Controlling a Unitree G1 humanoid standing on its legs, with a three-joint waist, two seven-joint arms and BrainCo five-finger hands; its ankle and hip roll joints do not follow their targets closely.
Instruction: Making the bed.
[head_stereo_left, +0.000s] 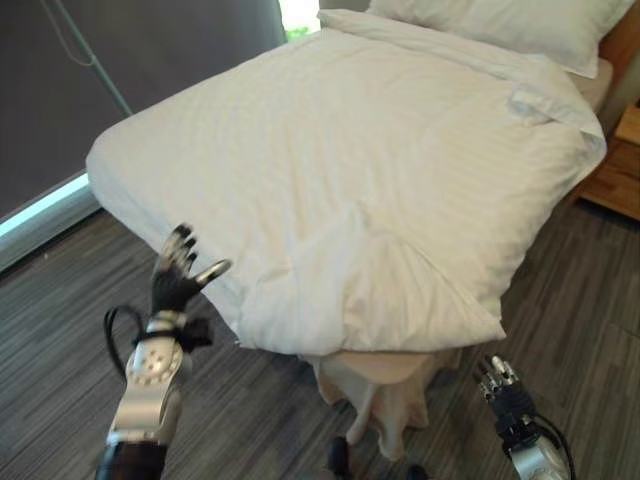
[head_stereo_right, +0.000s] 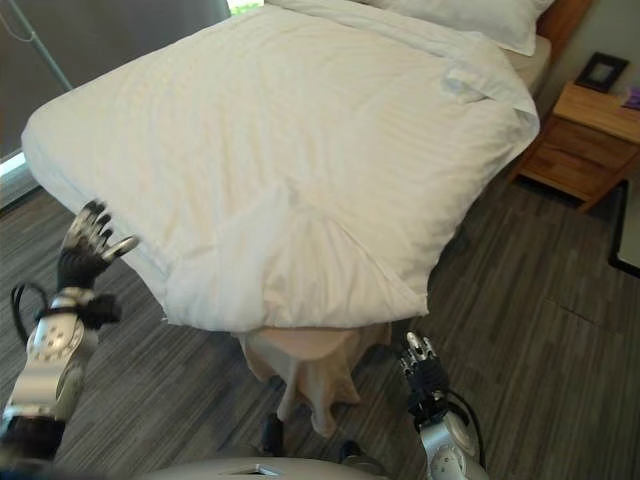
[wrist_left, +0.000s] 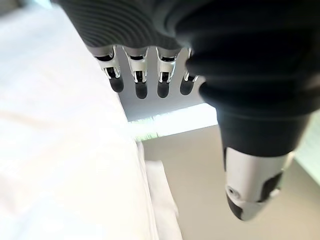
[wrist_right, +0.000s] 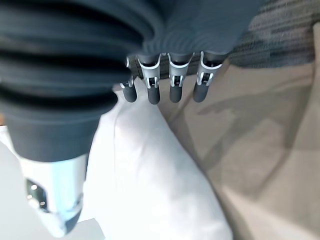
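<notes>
Both hands hang empty with fingers apart: left hand beside the foot edge of the white duvet, right hand low. Duvet's near corner lies folded over the beige bedskirt; a careless tug could drag it crooked.

Two head views, two wrist views.
Both eyes look down on the white duvet; wrist cameras look close along each hand's fingers.

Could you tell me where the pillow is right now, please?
The pillow lies at the far head end of the bed, on the eye views' upper right, above the duvet and near the wooden nightstand.
</notes>
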